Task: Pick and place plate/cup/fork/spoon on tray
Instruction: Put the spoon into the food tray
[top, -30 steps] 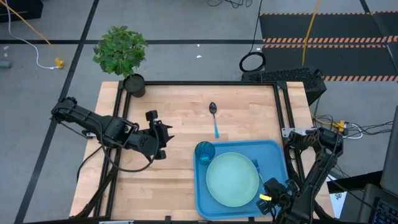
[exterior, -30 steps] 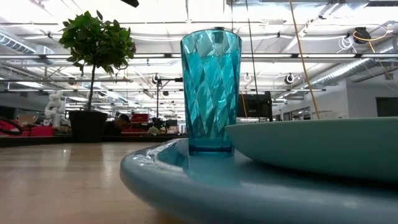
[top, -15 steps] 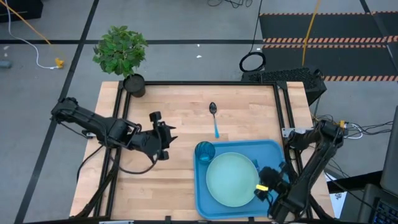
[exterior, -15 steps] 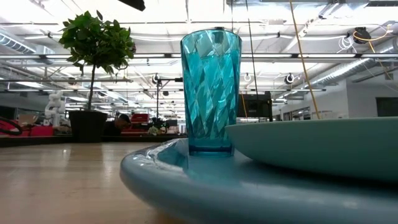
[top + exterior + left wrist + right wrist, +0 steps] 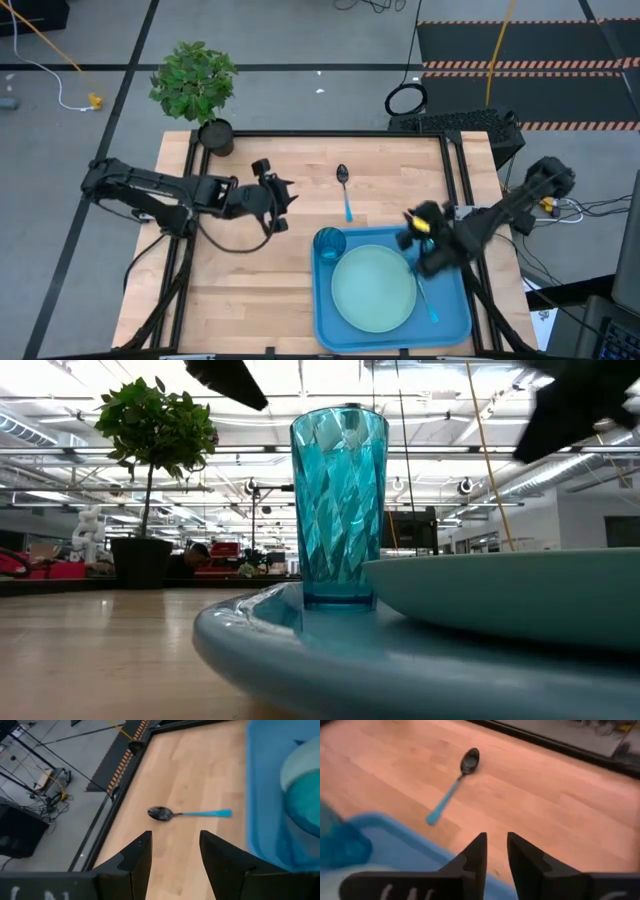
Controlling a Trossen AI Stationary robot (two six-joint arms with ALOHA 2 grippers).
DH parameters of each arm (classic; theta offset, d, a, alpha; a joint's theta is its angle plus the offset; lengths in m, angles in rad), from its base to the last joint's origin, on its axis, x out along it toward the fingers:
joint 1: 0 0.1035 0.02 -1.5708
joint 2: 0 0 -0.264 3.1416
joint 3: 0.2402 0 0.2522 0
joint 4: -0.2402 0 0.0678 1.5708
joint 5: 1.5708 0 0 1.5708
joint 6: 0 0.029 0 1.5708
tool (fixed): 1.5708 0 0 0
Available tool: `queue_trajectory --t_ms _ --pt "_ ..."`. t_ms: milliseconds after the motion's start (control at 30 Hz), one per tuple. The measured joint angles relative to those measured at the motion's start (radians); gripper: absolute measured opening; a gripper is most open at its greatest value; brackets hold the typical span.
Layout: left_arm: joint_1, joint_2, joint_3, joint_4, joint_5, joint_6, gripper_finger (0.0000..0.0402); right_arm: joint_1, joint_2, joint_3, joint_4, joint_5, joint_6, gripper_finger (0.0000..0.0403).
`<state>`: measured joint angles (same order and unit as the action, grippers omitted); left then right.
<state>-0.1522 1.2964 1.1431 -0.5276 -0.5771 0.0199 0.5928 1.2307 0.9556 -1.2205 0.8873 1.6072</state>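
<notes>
The small spoon with the dark shiny oval bowl and thin light blue handle (image 5: 345,191) lies alone on the bare wood of the pale butcher-block table (image 5: 240,290), just beyond the far rim of the large bright blue rectangular plastic tray (image 5: 325,320), its handle end pointing at the translucent teal-blue tumbler (image 5: 329,243). That tumbler stands in the tray's far-left corner beside the round pale mint-green plate (image 5: 373,290), and the small blue fork (image 5: 426,297) lies in the tray along the plate's right edge.

The likely trouble is that both grippers face the spoon at once — a collision over it seems possible if both close in. The spoon also lies flat and thin (little to bite on), so fingers could skid it away or nudge the nearby tumbler.

The left gripper (image 5: 281,195) reaches in from the left, fingers apart, near the spoon. The right gripper (image 5: 412,229) hangs over the tray's far-right corner, fingers only slightly parted, holding nothing.
</notes>
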Motion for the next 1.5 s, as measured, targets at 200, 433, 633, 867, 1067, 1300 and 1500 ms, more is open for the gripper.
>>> queue_trajectory --t_ms 200,433,633,867,1067,1300,1500 --pt "0.073 0.0 -0.005 -0.023 0.01 -0.005 0.0168 -0.334 -0.077 -0.166 0.772 -0.156 -0.636 0.011" --pt "0.106 0.0 -0.005 -0.146 0.011 -0.107 0.0168 -0.648 0.088 -0.206 1.249 -0.486 -0.883 0.0151" --pt "0.111 0.0 -0.005 -0.202 0.012 -0.146 0.0168 -0.734 0.295 -0.105 1.247 -0.555 -0.878 0.0157" --pt "0.101 0.0 -0.005 -0.245 0.012 -0.179 0.0168 -0.74 0.43 -0.067 1.246 -0.553 -0.791 0.0157" --pt "0.084 -0.001 -0.005 -0.247 0.011 -0.2 0.0168 -0.737 0.476 -0.066 1.255 -0.551 -0.742 0.0157" --pt "0.078 -0.001 -0.005 -0.217 0.011 -0.213 0.0168 -0.735 0.522 -0.066 1.256 -0.532 -0.736 0.0157" --pt "0.078 -0.001 -0.005 -0.2 0.011 -0.215 0.0168 -0.737 0.571 -0.066 1.258 -0.493 -0.754 0.0157"
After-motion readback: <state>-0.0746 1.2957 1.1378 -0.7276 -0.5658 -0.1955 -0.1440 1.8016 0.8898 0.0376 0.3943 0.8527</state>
